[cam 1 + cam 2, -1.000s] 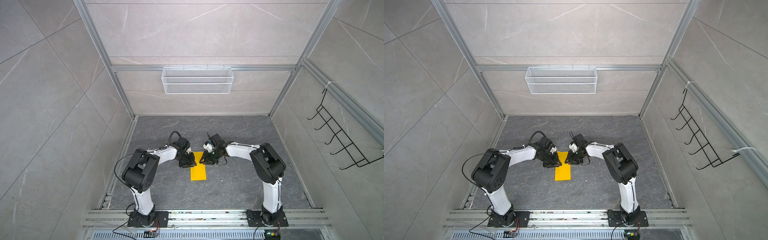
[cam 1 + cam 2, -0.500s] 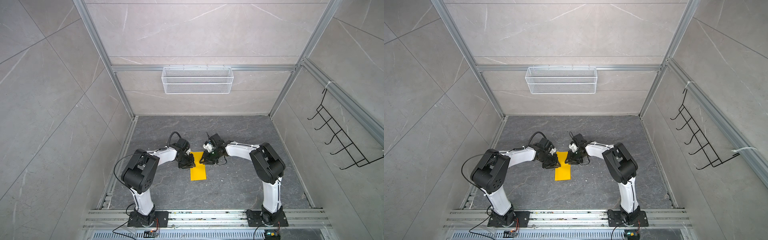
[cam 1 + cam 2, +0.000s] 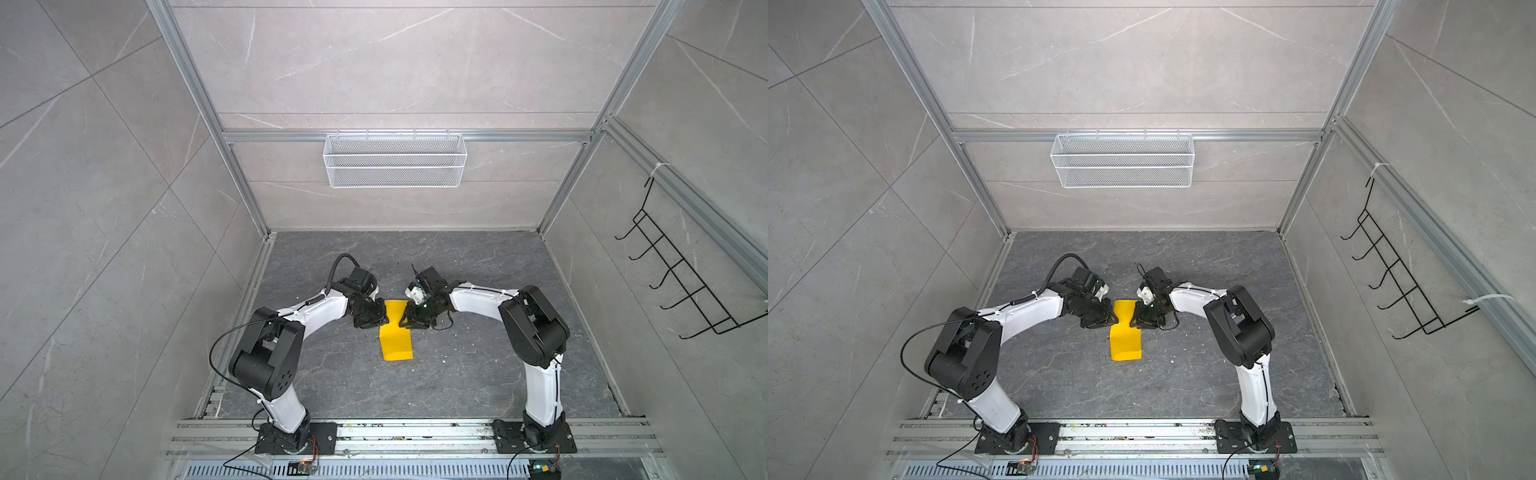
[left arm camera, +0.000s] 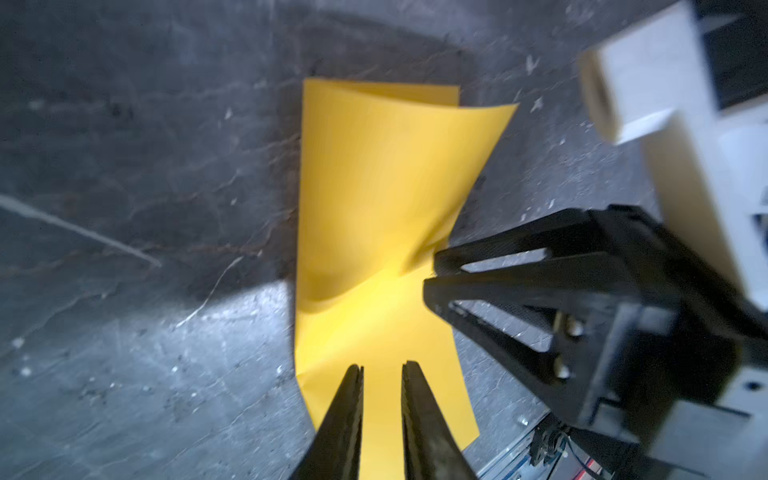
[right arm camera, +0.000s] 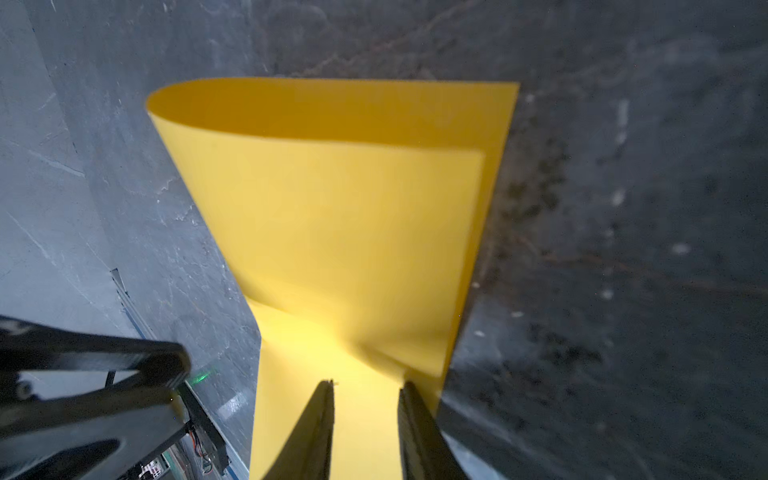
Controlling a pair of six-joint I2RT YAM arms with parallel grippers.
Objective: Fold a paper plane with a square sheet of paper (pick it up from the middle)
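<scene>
The square sheet of paper (image 3: 397,340) is lying on the dark stone-patterned tabletop (image 3: 478,365) midway between the two arms, with one claw meeting it from each side.

In the left wrist view, the left claw (image 4: 383,366) is hovering over one end of the yellow sheet. Its jaws are standing a narrow way apart, and paper is showing through the gap. In the right wrist view, the right claw (image 5: 369,383) is holding its jaws a little wider, again with yellow showing between them. Neither view is making clear whether the tips are pressing on the paper.

The sheet is doubling loosely over itself. The upper layer is bowing up off the lower one, and a rounded bend is running along one long side. In both top views the paper is narrowing to a waist where the left claw (image 3: 380,319) and the right claw (image 3: 409,322) are reaching it, and it is widening again toward the near end. The white arms are arching in from their bases on the front rail.

Farther out, a white wire basket (image 3: 395,166) is hanging from the aluminium rail on the back wall. The grey tiles are showing through its mesh.
</scene>
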